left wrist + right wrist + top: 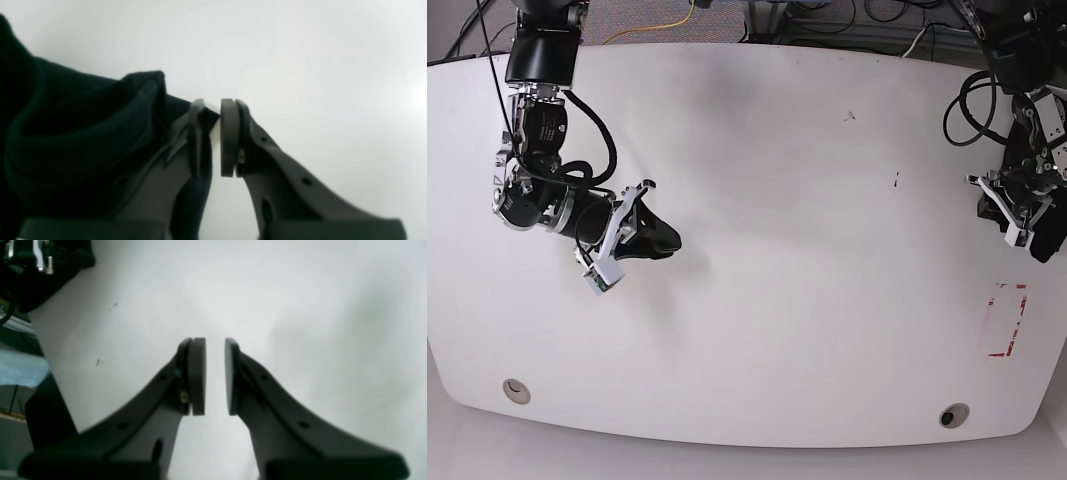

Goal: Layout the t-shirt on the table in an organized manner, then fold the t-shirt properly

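The black t-shirt (83, 133) fills the left of the left wrist view, bunched in a raised fold. It drapes over the left finger of my left gripper (212, 101) and lies in the gap against that pad. A thin white sliver still shows beside the other pad, so the jaws stand narrowly open. In the base view only a dark lump of the t-shirt (1049, 240) shows, beside my left gripper (1012, 222) at the white table's (807, 200) right edge. My right gripper (215, 339) hovers over bare table at the left (670, 240), narrowly open and empty.
A red tape rectangle (1007, 320) is marked near the right edge. Two round grommets (516, 390) (953, 414) sit along the front edge. Cables and dark equipment (40, 270) lie beyond the far edge.
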